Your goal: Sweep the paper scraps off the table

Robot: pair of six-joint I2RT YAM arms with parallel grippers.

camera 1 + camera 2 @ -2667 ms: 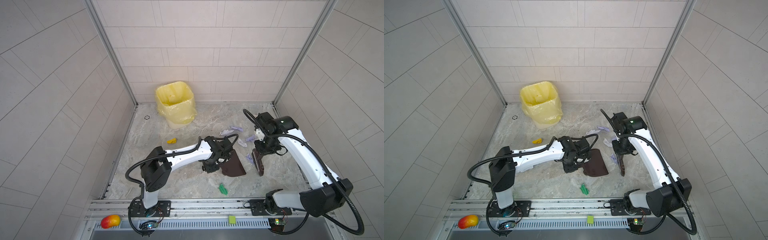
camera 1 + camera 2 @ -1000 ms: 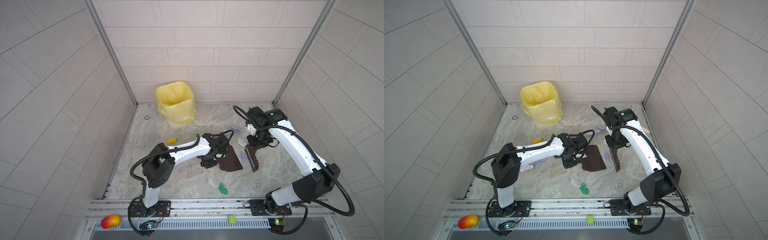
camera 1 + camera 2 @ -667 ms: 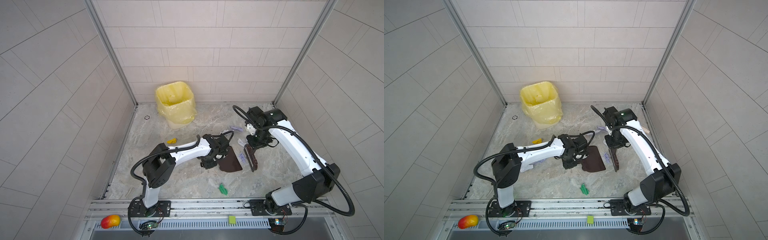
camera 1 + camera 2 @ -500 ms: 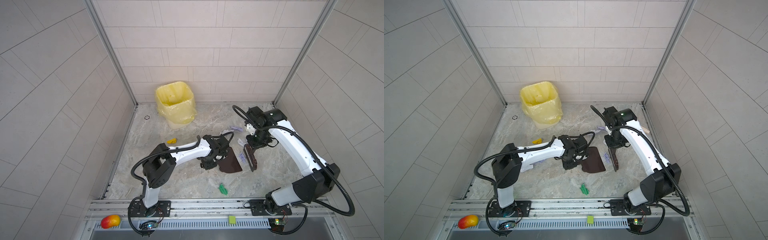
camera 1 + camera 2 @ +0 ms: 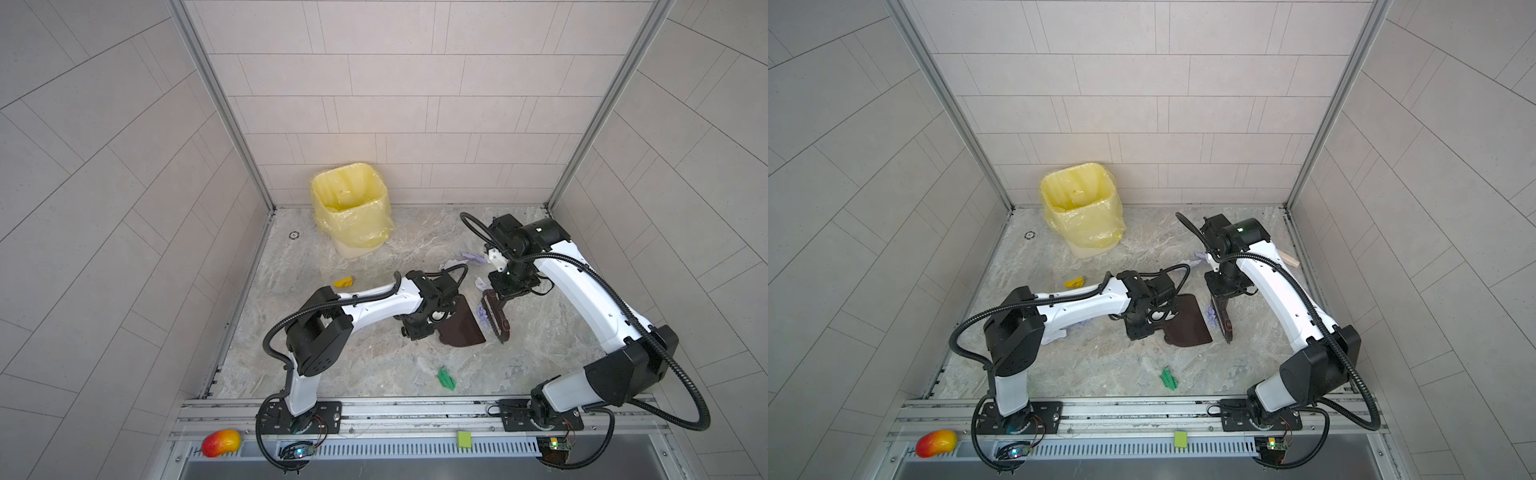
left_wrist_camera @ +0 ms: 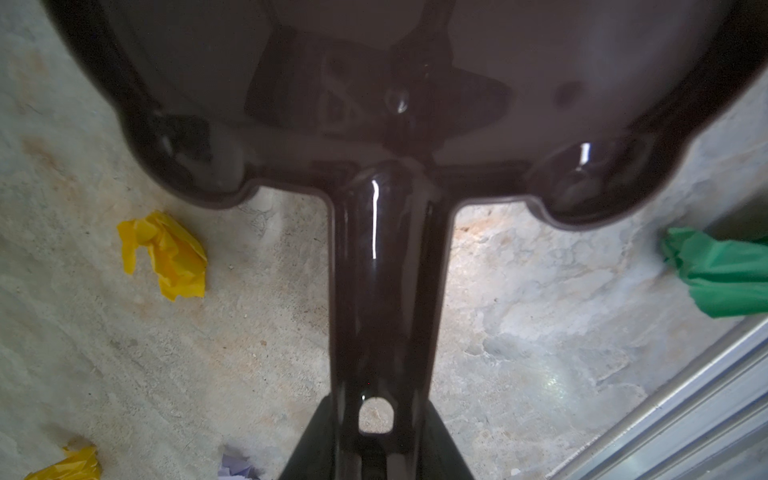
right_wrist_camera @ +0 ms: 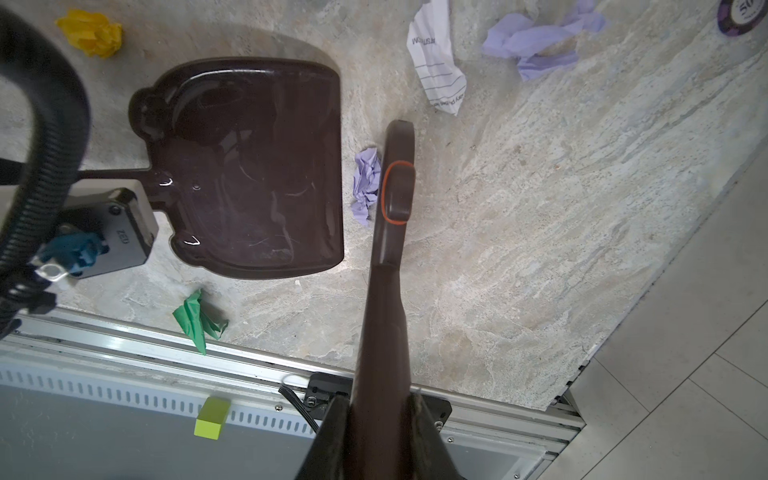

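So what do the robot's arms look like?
The left arm and right arm are white with chunky black joints. A ribbed black cable loops along each. The left gripper and right gripper are black. One right-arm joint shows a tiny green light.

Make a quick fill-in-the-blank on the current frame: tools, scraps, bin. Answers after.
The left gripper is shut on the handle of the dark brown ____.
The right gripper is shut on the handle of the ____.
The crumpled scrap lying between those two tools is ____ in colour.
The bin at the back of the table has a ____ liner.
Missing words: dustpan; brush; lilac; yellow.
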